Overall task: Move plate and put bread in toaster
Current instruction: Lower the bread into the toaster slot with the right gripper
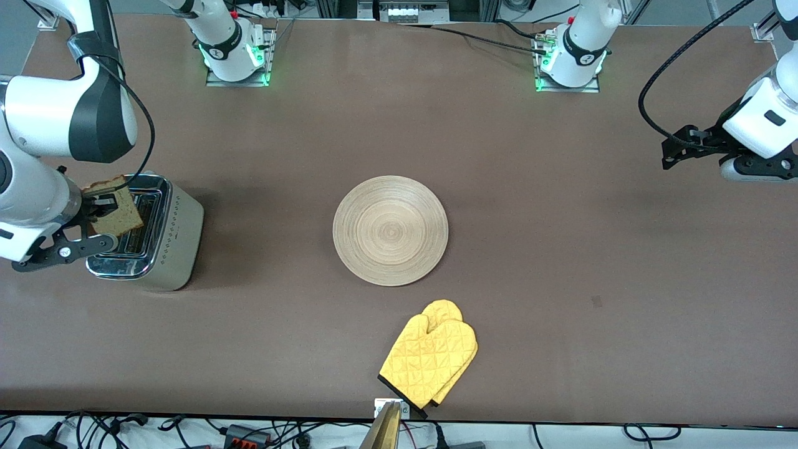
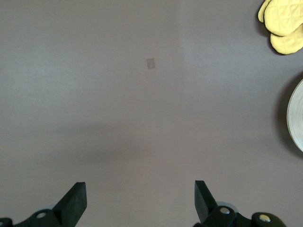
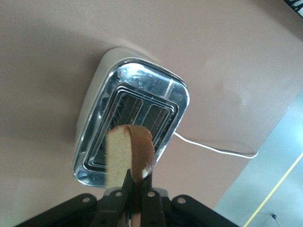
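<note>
Yellow oven mitt is lying at lower centre, nearest the camera, below the plate. At mid-left, the right gripper is clamping the bread over the toaster, partly hiding its slots. At the right edge, partly cut off, the left gripper is waiting with jaws apart.

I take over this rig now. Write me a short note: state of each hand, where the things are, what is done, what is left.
Right hand: shut on the bread, holding it upright over the toaster slots, not yet inserted.
Left hand: open, holds nothing, waiting over bare table at the left arm's end.
Plate: mid-table, nothing on it; a yellow oven mitt lies nearer the front camera.
Done: bread lifted and brought over the toaster.
Left: lower the bread into a slot and release.
</note>
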